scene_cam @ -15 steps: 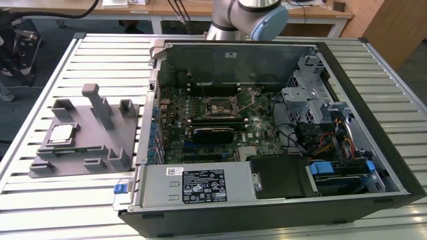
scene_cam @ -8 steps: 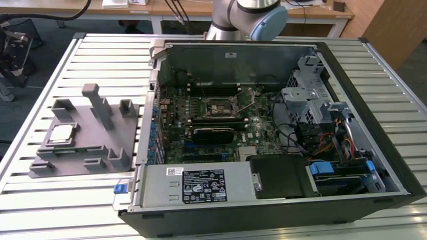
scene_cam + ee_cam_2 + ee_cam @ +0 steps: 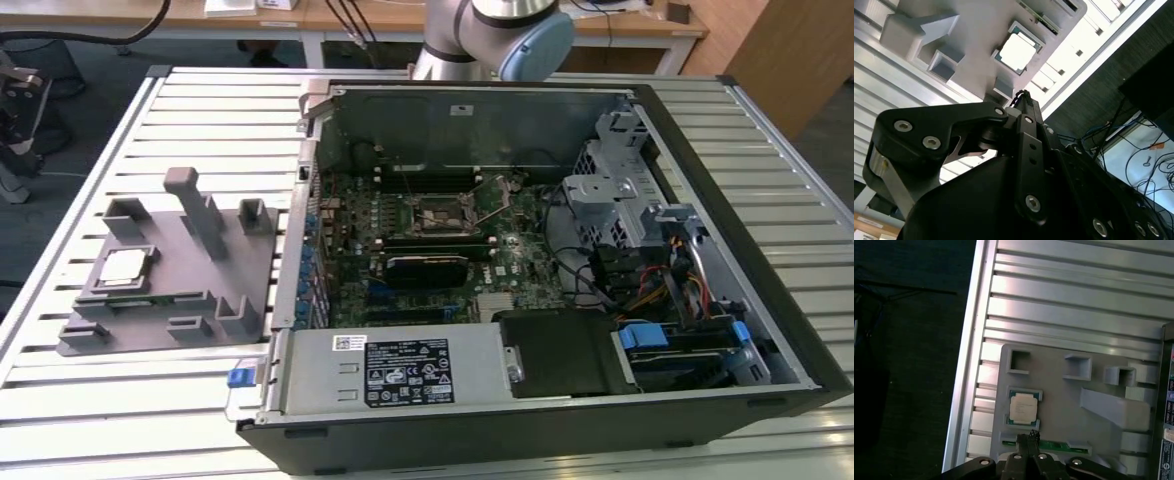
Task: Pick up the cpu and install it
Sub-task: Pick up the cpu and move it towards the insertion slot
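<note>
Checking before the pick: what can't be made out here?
Exterior view: socket contacts too small; arm cut off at the top edge.
Second wrist view: cpu top washed out by glare.
First wrist view: fixture edge nearest the gripper hidden by the gripper's body.

Your exterior view is evenly lit, the computer case [image 3: 534,440] shaded inside at three o'clock; in the second wrist view the cpu [image 3: 1016,50] glares white.
</note>
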Available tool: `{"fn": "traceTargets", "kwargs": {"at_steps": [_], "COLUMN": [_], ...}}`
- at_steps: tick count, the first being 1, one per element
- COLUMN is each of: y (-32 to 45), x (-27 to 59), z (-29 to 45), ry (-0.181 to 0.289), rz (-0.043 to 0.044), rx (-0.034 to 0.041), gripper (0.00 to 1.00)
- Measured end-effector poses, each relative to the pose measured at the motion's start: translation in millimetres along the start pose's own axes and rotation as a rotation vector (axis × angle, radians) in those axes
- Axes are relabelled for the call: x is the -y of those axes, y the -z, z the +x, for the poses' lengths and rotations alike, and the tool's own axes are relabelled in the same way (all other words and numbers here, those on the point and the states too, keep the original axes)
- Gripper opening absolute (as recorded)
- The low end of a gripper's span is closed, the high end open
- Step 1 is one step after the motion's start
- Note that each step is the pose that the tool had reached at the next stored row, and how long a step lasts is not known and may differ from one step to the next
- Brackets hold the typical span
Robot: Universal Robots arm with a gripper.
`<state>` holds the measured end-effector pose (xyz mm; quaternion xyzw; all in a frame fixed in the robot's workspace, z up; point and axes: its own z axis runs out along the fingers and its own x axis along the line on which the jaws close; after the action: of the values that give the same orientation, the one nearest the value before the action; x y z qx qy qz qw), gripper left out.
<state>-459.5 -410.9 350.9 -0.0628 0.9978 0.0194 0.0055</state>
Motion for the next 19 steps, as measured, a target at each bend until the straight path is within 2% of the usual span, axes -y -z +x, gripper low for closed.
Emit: {"fn": "traceTargets", "kwargs": {"at_steps": [6, 14, 16, 19], "y": [-7.9, -18.5, -22.2, -27.3], "x": [-0.1, 0.8, 1.5, 4.3], "z": [1.3, 1.6, 1.7, 2.1], "ry": [0.000, 0.000, 0.000, 0.001], "rz": [0.0041, 0.0062, 0.0059, 0.0009], "rx": [-0.0004, 0.0112, 0.0121, 0.0127], "gripper": [0.11, 0.11, 0.11, 0.11]}}
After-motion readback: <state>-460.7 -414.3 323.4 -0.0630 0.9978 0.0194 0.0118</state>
